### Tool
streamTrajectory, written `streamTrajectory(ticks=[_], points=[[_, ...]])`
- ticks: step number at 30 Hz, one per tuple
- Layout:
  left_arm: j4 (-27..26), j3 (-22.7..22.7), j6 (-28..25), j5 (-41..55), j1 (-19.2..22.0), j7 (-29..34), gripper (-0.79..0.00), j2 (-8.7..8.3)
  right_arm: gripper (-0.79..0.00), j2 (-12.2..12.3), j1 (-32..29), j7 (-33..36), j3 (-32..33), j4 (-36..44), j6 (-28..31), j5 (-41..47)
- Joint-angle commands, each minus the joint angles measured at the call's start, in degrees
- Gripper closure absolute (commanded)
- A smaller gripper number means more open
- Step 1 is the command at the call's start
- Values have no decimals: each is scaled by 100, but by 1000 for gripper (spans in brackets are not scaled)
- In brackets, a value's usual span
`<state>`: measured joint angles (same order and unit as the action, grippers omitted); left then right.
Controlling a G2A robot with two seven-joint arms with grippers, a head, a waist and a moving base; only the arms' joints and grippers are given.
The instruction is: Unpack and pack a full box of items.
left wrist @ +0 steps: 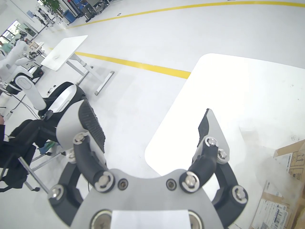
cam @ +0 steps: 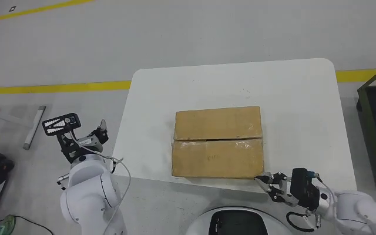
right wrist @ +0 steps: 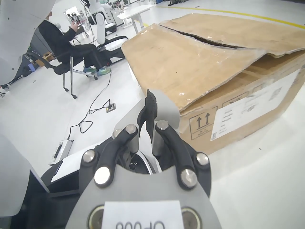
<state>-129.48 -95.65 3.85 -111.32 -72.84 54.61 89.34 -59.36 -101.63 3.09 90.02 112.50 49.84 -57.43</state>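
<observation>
Just ahead of the right gripper point(right wrist: 152, 101), fingers pressed together on nothing, sits the cardboard box point(cam: 217, 141), its near flap slightly lifted, probably the first edge to pry. Left gripper point(left wrist: 147, 117), spread wide and empty, hangs beyond the table point(cam: 294, 88) edge, apparently parked clear.

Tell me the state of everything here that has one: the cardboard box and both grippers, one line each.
Brown cardboard box: flaps folded down but not flat; the near flap bows up at one corner, with a dark gap along the centre seam.
Left gripper: jaws open, empty, beside the white table.
Right gripper: jaws shut, empty, by the box's near corner.
</observation>
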Motion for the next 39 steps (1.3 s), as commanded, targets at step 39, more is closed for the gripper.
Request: streamTrajectory(ticks=[39], points=[[318,4237,-819,400,112,713,-785,213,0,-61,-1098,-543,1763,438,-1068,1629]])
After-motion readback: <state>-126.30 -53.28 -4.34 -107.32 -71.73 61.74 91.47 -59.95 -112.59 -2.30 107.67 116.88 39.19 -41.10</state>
